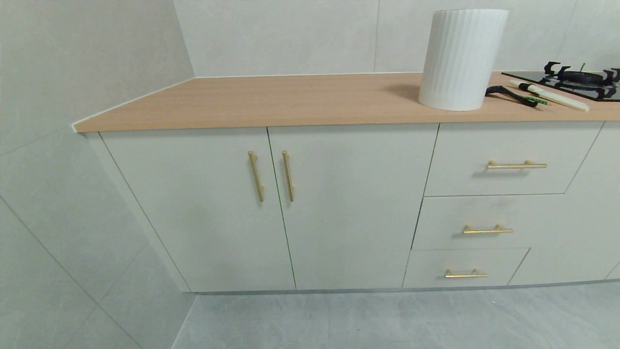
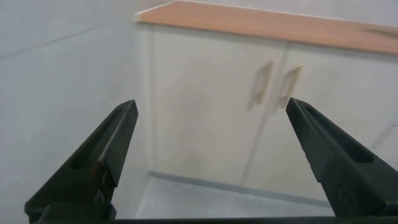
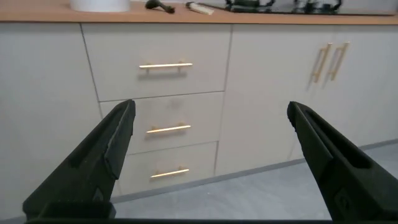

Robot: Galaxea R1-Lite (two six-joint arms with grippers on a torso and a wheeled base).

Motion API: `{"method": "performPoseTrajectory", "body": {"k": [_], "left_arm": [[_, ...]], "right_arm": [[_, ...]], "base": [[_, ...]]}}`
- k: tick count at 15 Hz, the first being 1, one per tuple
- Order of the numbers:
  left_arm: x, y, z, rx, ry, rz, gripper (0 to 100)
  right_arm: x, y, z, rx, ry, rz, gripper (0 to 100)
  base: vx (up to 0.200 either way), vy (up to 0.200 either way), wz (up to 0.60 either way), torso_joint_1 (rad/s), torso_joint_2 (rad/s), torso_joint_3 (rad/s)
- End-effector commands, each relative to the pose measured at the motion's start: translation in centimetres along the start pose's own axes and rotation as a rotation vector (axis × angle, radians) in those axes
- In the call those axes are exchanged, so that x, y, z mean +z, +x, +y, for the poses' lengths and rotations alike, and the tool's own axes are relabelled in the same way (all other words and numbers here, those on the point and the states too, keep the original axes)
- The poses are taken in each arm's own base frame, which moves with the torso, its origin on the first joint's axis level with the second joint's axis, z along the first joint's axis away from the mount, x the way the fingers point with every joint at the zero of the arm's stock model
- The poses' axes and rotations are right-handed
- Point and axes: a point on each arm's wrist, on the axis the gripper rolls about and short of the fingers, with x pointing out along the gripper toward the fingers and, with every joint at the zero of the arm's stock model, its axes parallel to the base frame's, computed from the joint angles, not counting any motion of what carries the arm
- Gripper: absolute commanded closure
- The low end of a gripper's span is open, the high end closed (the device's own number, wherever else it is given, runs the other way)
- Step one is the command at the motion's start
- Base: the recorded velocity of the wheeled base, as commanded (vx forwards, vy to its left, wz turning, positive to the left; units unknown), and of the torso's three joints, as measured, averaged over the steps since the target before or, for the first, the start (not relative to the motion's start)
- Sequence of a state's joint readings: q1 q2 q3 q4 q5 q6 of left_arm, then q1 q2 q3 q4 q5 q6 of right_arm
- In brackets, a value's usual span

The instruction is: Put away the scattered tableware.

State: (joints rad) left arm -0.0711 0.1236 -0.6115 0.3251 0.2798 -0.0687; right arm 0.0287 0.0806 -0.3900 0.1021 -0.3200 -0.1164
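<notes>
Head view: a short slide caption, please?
White ribbed canister and scattered utensils on a wooden countertop above closed drawers.

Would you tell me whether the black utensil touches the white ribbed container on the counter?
Apart. The right wrist view shows bare counter between the white ribbed container and the black utensil.

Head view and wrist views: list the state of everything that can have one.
White ribbed cylindrical holder, upright on the wooden counter.
Black-handled utensil, lying flat.
Cream-coloured utensil, lying flat.
Pale double cabinet doors, shut.
Three pale drawers, shut.
Left tool, open, empty.
Right tool, open, empty.
</notes>
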Motion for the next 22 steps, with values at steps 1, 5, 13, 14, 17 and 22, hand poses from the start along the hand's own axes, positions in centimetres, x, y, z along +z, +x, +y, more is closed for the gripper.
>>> {"method": "performPoseTrajectory", "body": {"k": [1, 5, 13, 14, 17, 22], "left_arm": [[-2.1, -1.6, 0.0, 0.049, 0.036, -0.048, 0], [-5.4, -0.1, -0.2, 0.061, 0.065, 0.06, 0], [-13.3, 3.2, -0.6, -0.131, 0.109, 0.143, 0], [-13.4, 3.1, -0.7, -0.15, 0.11, 0.161, 0], [-13.4, 3.1, -0.7, -0.159, 0.106, 0.162, 0], [-13.4, 3.1, -0.7, -0.159, 0.103, 0.162, 0]], "right_arm": [[-1.1, -1.0, -0.1, -0.051, 0.047, -0.049, 0], [-5.3, 0.4, 0.9, -0.022, 0.127, 0.071, 0], [-9.4, 1.1, 2.1, 0.206, 0.127, 0.163, 0], [-9.5, 1.1, 2.2, 0.268, 0.122, 0.173, 0], [-9.7, 1.0, 2.3, 0.319, 0.057, 0.179, 0], [-9.7, 1.0, 2.3, 0.335, 0.029, 0.175, 0]], "base": [[0.0, 0.0, 0.0, 0.0, 0.0, 0.0], [0.0, 0.0, 0.0, 0.0, 0.0, 0.0], [0.0, 0.0, 0.0, 0.0, 0.0, 0.0], [0.0, 0.0, 0.0, 0.0, 0.0, 0.0], [0.0, 0.0, 0.0, 0.0, 0.0, 0.0], [0.0, 0.0, 0.0, 0.0, 0.0, 0.0]]}}
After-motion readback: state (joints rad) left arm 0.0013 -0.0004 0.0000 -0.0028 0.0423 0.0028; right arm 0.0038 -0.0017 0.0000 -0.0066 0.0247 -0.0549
